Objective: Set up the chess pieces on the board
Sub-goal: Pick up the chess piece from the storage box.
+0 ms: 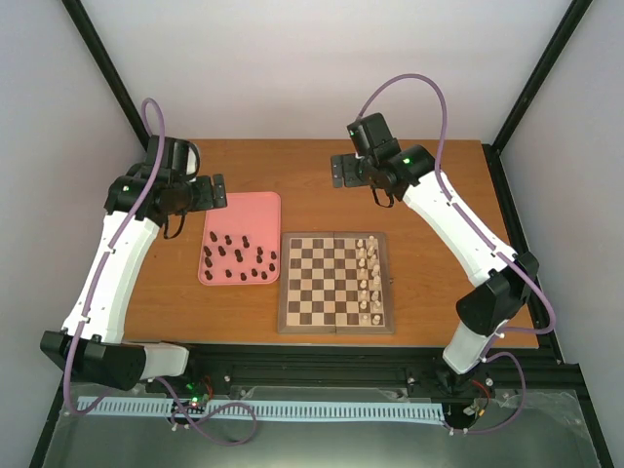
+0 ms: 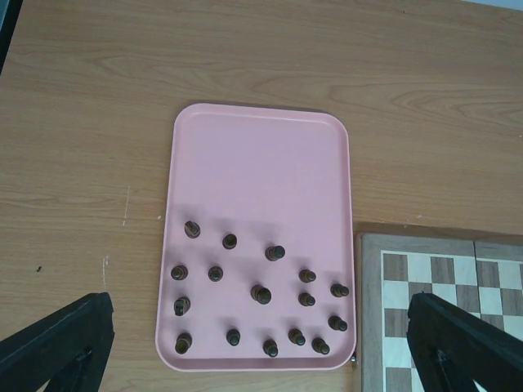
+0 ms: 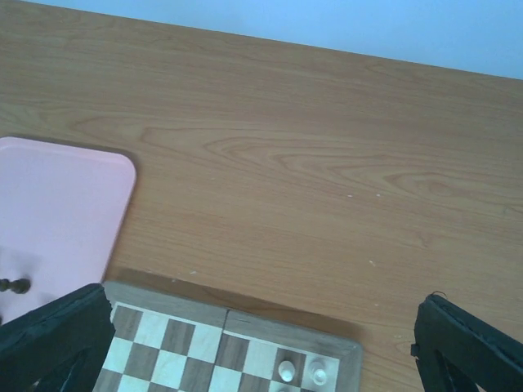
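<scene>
Several small dark brown chess pieces [image 1: 241, 258] [image 2: 261, 294] stand scattered in the near half of a pink tray [image 1: 244, 210] [image 2: 253, 155], left of the checkered wooden board [image 1: 327, 283] [image 2: 392, 245] [image 3: 245, 322]. One dark piece [image 3: 15, 286] shows at the left edge of the right wrist view. My left gripper [image 1: 210, 192] [image 2: 261, 351] hovers high over the tray, open and empty. My right gripper [image 1: 353, 168] [image 3: 261, 351] hangs high beyond the board's far edge, also open and empty.
Cream-white pieces [image 1: 370, 278] [image 3: 298, 371] fill the board's two right-hand columns. The wooden table [image 1: 312, 175] is bordered by black frame posts and white walls. A black rail runs along the near edge by the arm bases.
</scene>
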Action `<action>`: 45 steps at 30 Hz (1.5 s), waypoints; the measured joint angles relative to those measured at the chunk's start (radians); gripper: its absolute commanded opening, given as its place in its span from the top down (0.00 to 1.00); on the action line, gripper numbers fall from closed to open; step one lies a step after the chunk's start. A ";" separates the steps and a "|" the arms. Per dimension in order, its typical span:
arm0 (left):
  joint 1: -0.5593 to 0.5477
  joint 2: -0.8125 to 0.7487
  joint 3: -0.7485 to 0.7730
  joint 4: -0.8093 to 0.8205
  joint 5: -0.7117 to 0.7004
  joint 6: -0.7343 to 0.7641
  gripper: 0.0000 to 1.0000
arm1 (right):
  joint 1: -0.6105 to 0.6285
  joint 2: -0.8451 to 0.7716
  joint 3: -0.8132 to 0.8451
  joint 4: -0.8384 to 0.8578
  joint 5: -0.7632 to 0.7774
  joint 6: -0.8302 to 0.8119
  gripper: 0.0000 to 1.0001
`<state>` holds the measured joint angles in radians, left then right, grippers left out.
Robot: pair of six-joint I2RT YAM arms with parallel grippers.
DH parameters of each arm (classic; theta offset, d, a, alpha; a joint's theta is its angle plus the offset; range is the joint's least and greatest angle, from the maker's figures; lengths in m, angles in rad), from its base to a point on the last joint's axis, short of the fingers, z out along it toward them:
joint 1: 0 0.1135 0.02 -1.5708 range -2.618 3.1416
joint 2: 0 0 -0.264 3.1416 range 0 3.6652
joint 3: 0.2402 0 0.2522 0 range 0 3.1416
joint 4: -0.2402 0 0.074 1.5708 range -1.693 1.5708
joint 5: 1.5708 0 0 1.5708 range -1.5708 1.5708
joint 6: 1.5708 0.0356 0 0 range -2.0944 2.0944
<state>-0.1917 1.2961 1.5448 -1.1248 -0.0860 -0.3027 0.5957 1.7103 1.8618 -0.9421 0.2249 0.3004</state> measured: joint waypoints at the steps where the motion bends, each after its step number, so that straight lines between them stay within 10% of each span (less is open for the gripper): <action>1: 0.000 0.000 0.001 0.000 0.000 0.001 0.00 | 0.000 0.001 0.000 -0.003 0.010 -0.001 0.00; 23: 0.000 -0.056 -0.003 -0.021 0.036 -0.013 0.00 | 0.000 0.011 -0.004 0.040 -0.027 -0.077 0.00; 45: 0.000 -0.163 -0.065 -0.078 -0.060 -0.125 0.00 | 0.193 0.461 0.363 0.008 -0.220 -0.120 0.36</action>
<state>-0.1917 1.1328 1.4799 -1.2026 -0.1459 -0.4274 0.7887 2.1715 2.2250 -0.9337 0.0048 0.1802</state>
